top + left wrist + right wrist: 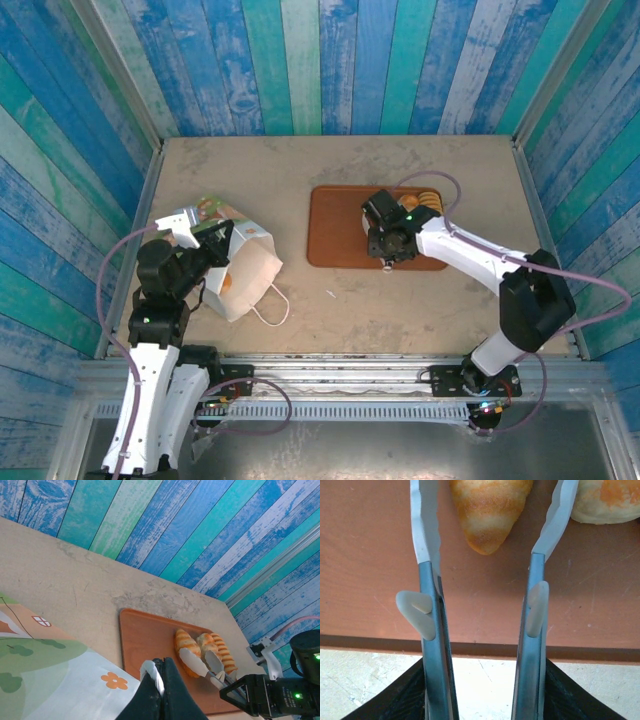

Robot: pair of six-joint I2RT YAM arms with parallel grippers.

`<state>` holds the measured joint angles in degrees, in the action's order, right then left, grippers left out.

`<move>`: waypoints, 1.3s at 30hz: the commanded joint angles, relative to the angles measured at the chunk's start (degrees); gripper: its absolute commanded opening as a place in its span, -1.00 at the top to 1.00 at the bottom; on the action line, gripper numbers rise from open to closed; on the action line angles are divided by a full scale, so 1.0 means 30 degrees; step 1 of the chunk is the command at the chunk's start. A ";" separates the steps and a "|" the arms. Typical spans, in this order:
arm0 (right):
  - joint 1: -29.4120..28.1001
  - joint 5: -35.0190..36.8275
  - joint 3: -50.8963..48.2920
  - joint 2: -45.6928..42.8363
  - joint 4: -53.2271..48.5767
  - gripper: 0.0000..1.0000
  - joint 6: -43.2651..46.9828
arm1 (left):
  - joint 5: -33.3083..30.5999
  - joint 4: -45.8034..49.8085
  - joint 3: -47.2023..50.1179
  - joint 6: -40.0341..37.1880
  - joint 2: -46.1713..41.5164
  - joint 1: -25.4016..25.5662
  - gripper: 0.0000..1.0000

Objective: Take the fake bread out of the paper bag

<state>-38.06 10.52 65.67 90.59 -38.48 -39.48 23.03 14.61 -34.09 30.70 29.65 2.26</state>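
Observation:
The white paper bag (243, 268) lies on its side at the left of the table, mouth toward the near edge, with a golden piece of fake bread (226, 282) showing inside. My left gripper (207, 243) is shut on a white paper strip at the bag's rim (150, 672); the printed side (55, 680) fills the lower left of the left wrist view. My right gripper (492, 505) stands open over the brown tray (370, 555). A striped roll (490, 510) lies on the tray between the white tips of the tongs in my right gripper, with a gap on each side. Another piece (607, 500) lies to its right.
The tray (335, 228) sits at the table's centre with three bread pieces (205, 644) on its far right part. Blue plank walls close in the table on three sides. The bag's loop handle (270, 310) trails toward the near edge. Bare table lies behind the bag and tray.

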 commanded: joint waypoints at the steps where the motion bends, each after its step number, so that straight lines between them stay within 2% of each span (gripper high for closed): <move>1: 0.0032 0.0283 -0.0152 -0.1973 0.0289 -0.19 0.0452 | 0.0048 -0.0178 -0.0310 0.0131 -0.0069 0.0037 1.00; 7: 0.0005 -0.0162 -0.2984 -0.6211 0.2475 -0.37 0.1174 | -0.0173 -0.0344 -0.0452 0.0459 0.0045 0.0022 1.00; 10: 0.0045 -0.0891 -0.4093 -0.8143 0.3361 -0.38 0.1517 | -0.0279 -0.0381 -0.0474 0.0796 0.0049 0.0033 1.00; 13: 0.0048 -0.2140 -0.5052 -0.9792 0.4277 -0.29 0.2097 | -0.0324 -0.0447 -0.0521 0.0964 0.0049 0.0037 1.00; 18: 0.0071 -0.5214 -0.6734 -1.1750 0.6079 -0.22 0.2827 | -0.0654 0.0780 -0.1252 0.0352 0.0020 0.0037 1.00; 23: 0.0031 -1.0438 -0.8136 -1.2590 0.7498 -0.08 0.3843 | -0.1997 0.3209 -0.2294 -0.1224 -0.0211 0.0023 1.00; 25: -0.0302 -1.1828 -0.8787 -1.2897 0.8400 -0.03 0.3813 | -0.2331 0.3557 -0.2421 -0.1385 -0.0357 0.0032 1.00; 27: -0.1054 -1.2319 -0.9235 -1.3212 0.8980 -0.02 0.3757 | -0.2420 0.3567 -0.2394 -0.1397 -0.0478 0.0037 1.00; 31: -0.3750 -1.1703 -0.9506 -1.2732 0.9959 -0.02 0.3925 | -0.2525 0.3615 -0.2378 -0.1305 -0.0420 0.0018 1.00; 35: -0.6835 -1.0559 -0.8793 -1.0802 1.0641 -0.04 0.4657 | -0.2822 0.3680 -0.2318 -0.1059 -0.0405 0.0030 1.00; 39: -0.9407 -0.8518 -0.7280 -0.7559 1.0858 -0.04 0.5199 | -0.2793 0.3213 -0.2046 -0.0424 -0.0585 0.0033 1.00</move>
<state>-63.18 -19.38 40.51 63.92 -9.52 -26.35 15.49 25.50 -39.92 28.56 28.75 2.26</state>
